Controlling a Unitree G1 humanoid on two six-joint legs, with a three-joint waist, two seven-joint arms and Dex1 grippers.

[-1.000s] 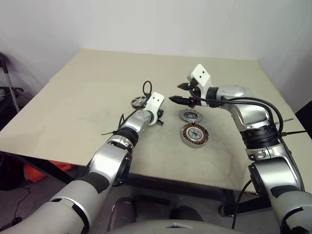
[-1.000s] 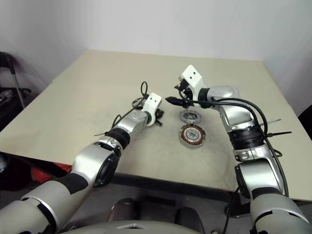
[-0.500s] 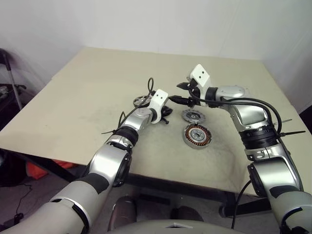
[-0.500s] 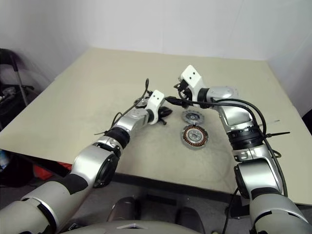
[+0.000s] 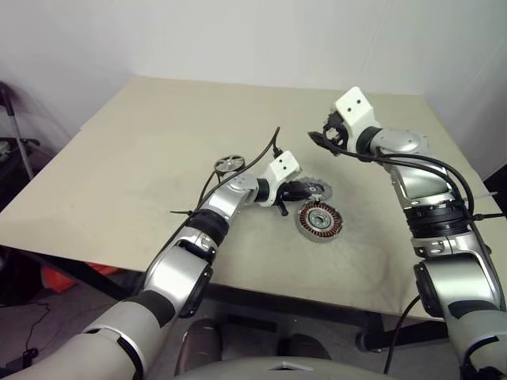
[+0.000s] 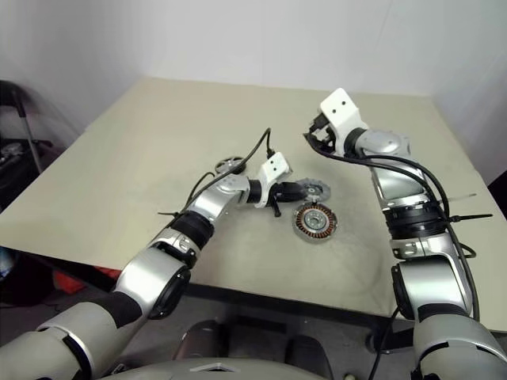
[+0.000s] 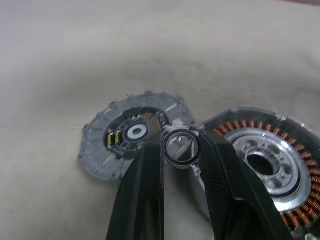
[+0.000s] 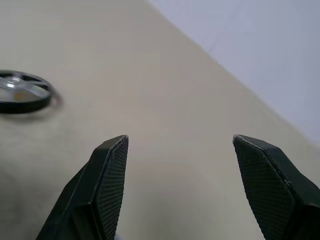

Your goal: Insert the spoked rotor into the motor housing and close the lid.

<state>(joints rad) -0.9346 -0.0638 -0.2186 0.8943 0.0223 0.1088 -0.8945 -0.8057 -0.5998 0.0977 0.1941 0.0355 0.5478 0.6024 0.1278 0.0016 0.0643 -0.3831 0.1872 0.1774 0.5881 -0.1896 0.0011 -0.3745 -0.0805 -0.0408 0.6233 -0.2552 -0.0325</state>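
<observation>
The motor housing (image 5: 319, 219), a round cup with copper windings, lies on the table. Just behind it lies the lid (image 7: 132, 137), a grey notched disc. The spoked rotor (image 5: 229, 164) rests flat further left, apart from both. My left gripper (image 5: 297, 190) reaches in from the left, low over the lid and beside the housing (image 7: 265, 165). It is shut on a small thin ring (image 7: 181, 148) pinched between its fingertips. My right gripper (image 5: 319, 138) hangs open and empty above the table behind the lid, and the rotor (image 8: 22, 92) is seen off to one side.
The beige table (image 5: 142, 142) has wide bare room to the left and at the back. Its front edge runs close below the housing. Black cables hang along both forearms.
My left gripper has swung right, from beside the rotor to over the lid next to the housing. The right gripper has drawn back up and to the right, away from the lid.
</observation>
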